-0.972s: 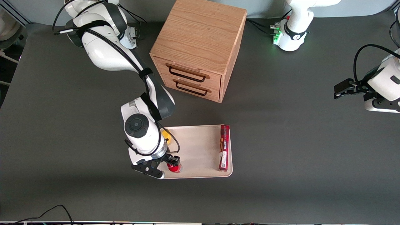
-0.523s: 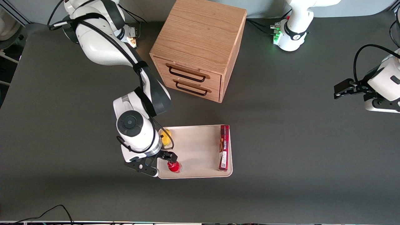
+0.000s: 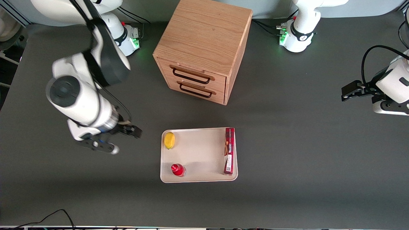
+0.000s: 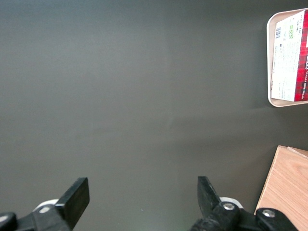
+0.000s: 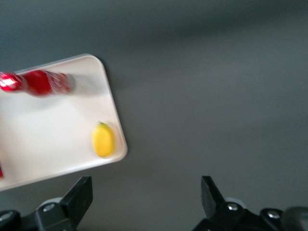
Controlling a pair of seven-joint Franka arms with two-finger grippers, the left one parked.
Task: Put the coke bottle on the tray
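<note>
Front view: the coke bottle (image 3: 178,170) is seen standing upright on the tray (image 3: 198,153), in the tray's corner at about 7 o'clock, nearest the camera and toward the working arm's end. A yellow lemon (image 3: 169,140) is placed at the tray's 10 o'clock corner, and a long dark-red box (image 3: 229,150) is laid along its 3 o'clock edge. The tool (image 3: 123,139) is held above the bare table (image 3: 287,143), well apart from the tray, with its fingers spread and nothing gripped. A wooden drawer cabinet (image 3: 201,51) is set farther from the camera than the tray.
</note>
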